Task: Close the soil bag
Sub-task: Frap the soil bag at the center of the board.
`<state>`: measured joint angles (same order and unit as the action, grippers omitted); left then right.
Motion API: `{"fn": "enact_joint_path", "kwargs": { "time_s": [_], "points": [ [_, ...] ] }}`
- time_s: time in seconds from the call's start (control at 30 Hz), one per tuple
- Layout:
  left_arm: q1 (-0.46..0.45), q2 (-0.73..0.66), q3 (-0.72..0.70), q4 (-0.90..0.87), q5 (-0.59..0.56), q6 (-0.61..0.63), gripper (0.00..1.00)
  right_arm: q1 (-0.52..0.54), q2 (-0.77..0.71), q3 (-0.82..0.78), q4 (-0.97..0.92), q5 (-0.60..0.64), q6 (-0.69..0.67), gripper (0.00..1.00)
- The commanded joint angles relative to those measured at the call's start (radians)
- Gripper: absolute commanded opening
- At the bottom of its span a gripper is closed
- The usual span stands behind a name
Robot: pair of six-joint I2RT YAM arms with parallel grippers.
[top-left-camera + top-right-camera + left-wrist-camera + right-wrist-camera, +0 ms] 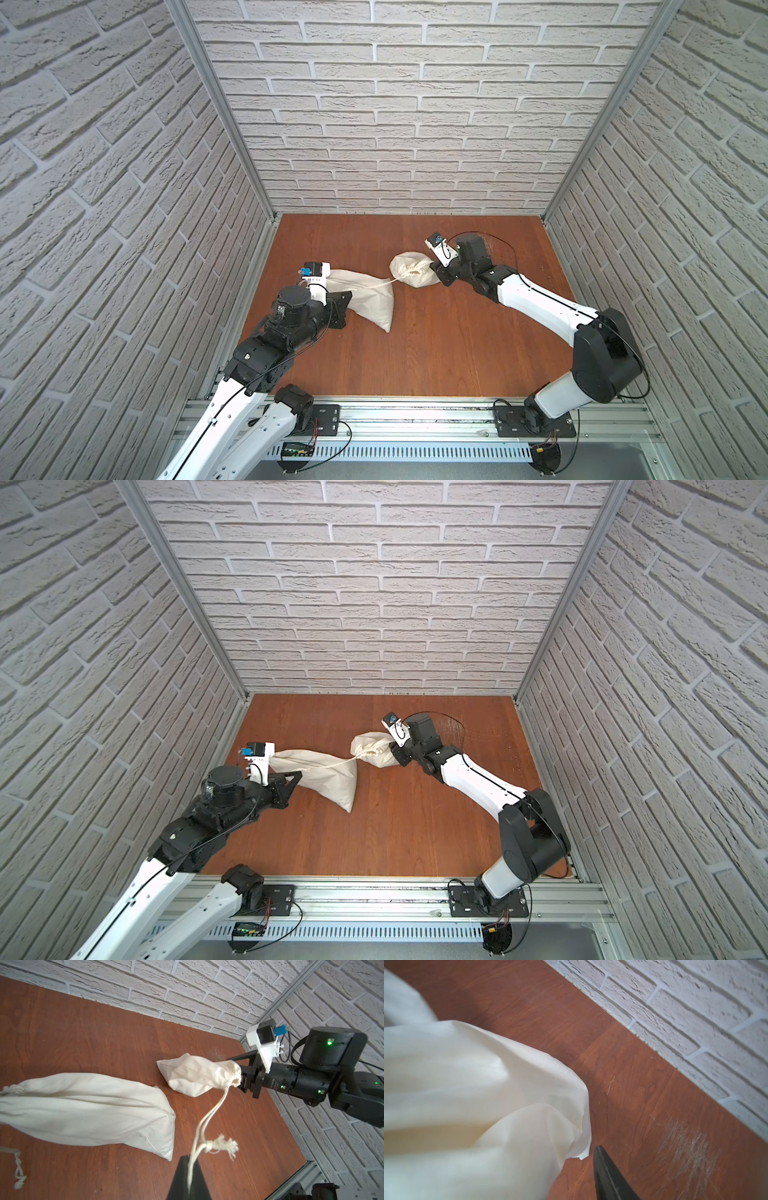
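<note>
Two white-and-black arms bolted to an aluminium rail (415, 415).
The left arm (220, 411) and right arm (540, 299) have white link shells and chunky black joint housings. Each is mounted on a black base plate (509, 424) screwed onto the rail, and thin black cables (294, 1050) loop along the links. At the ends farthest from the rail, white brackets carry small wrist cameras (265, 1034) with blue connectors. The right gripper (235, 1074) is black and angular, with green lights (329, 1043) behind it.

No legible text in any view. Right arm wrist motor (276, 1081) carries a short line of white print, too blurred to read. Small board (297, 451) below the front rail (415, 415) has a greenish face in both top views, characters too small to resolve.
</note>
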<state>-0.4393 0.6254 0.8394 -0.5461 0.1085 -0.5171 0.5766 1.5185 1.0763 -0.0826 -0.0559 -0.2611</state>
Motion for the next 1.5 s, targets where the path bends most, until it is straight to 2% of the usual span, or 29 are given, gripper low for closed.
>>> {"fn": "enact_joint_path", "kwargs": {
  "time_s": [0.0, 0.1, 0.2, 0.4, 0.53, 0.87, 1.07, 1.27, 1.37, 1.47],
  "points": [
    [-0.006, -0.002, 0.018, 0.064, -0.012, 0.000, 0.00, 0.090, -0.099, -0.048, -0.026, -0.026, 0.019, 0.62],
    [-0.011, 0.005, 0.020, 0.058, -0.009, -0.003, 0.00, 0.170, -0.173, -0.081, -0.031, 0.022, 0.056, 0.71],
    [-0.017, -0.004, 0.017, 0.057, -0.012, -0.006, 0.00, 0.234, -0.218, -0.104, -0.014, 0.010, 0.087, 0.79],
    [-0.024, -0.019, 0.018, 0.058, -0.022, -0.006, 0.00, 0.364, -0.189, -0.067, -0.053, 0.071, 0.041, 0.83],
    [-0.025, -0.019, 0.020, 0.058, -0.021, -0.007, 0.00, 0.395, -0.110, 0.000, -0.077, 0.078, 0.011, 0.77],
    [-0.026, -0.025, 0.029, 0.048, -0.025, -0.003, 0.00, 0.415, 0.035, 0.151, -0.168, 0.091, -0.036, 0.52],
    [-0.028, -0.027, 0.032, 0.046, -0.031, 0.000, 0.00, 0.415, 0.087, 0.199, -0.227, 0.065, -0.079, 0.50],
    [-0.027, -0.023, 0.042, 0.044, -0.032, 0.006, 0.00, 0.415, 0.118, 0.208, -0.218, 0.117, -0.092, 0.48],
    [-0.027, -0.018, 0.048, 0.040, -0.033, 0.008, 0.00, 0.415, 0.127, 0.210, -0.214, 0.152, -0.095, 0.40],
    [-0.027, -0.023, 0.058, 0.027, -0.041, 0.018, 0.00, 0.413, 0.130, 0.210, -0.222, 0.208, -0.099, 0.20]
  ]
}}
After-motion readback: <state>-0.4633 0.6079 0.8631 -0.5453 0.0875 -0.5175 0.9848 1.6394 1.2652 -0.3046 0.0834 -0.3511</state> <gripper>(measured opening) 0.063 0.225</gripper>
